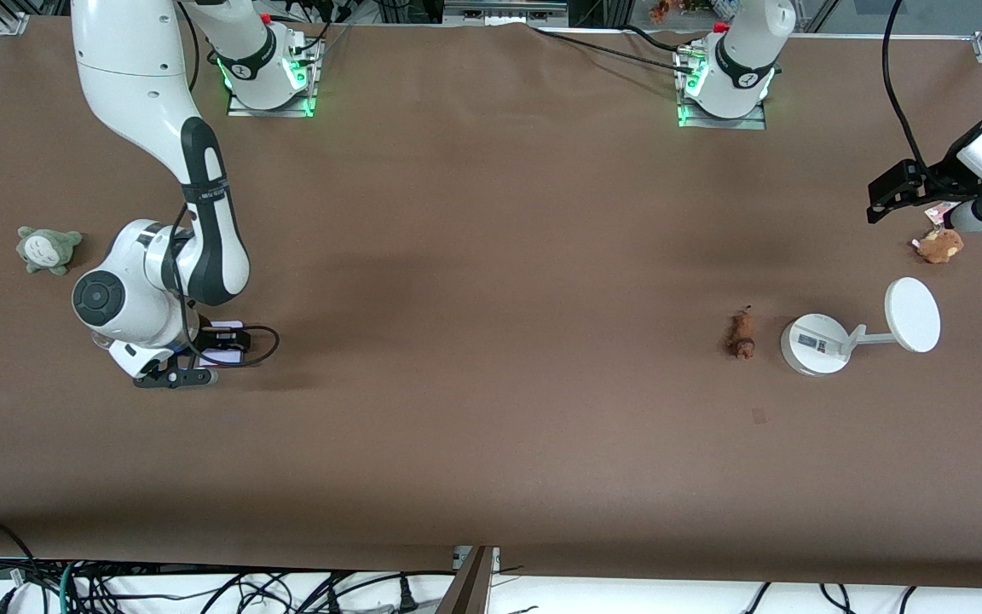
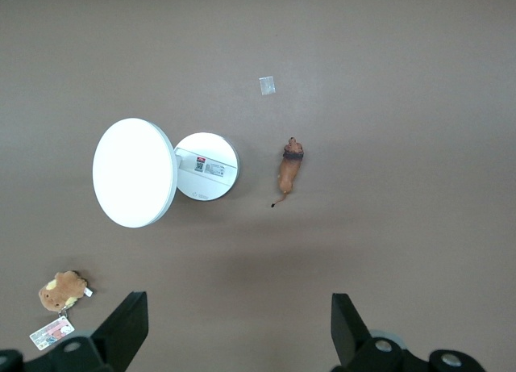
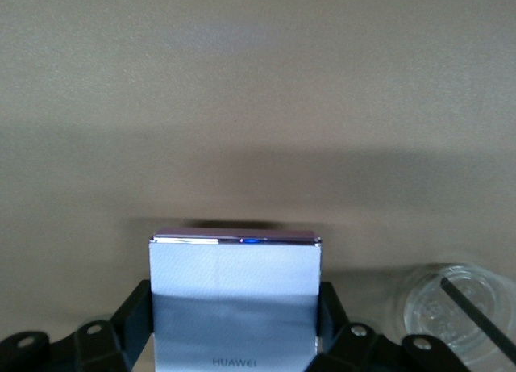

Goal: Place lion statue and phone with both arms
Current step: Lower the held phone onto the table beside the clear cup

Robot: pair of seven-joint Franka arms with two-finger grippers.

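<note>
The lion statue (image 1: 742,334), a tiny reddish-brown figurine, lies on the brown table toward the left arm's end, beside a white stand; the left wrist view shows the lion statue (image 2: 289,169) from above. My left gripper (image 1: 892,192) hangs open and empty, high over that end of the table near a brown plush; its fingers frame bare table around the left gripper (image 2: 238,315). At the right arm's end, my right gripper (image 1: 205,354) is low at the table and shut on the lavender-white phone (image 1: 227,325). The phone (image 3: 234,291) sits between the right gripper (image 3: 235,307) fingers.
A white round-based stand (image 1: 815,343) with a disc (image 1: 913,315) is beside the lion. A brown tagged plush (image 1: 938,246) lies under the left arm. A grey-green plush (image 1: 48,248) sits at the right arm's end. A clear cup stands beside the phone.
</note>
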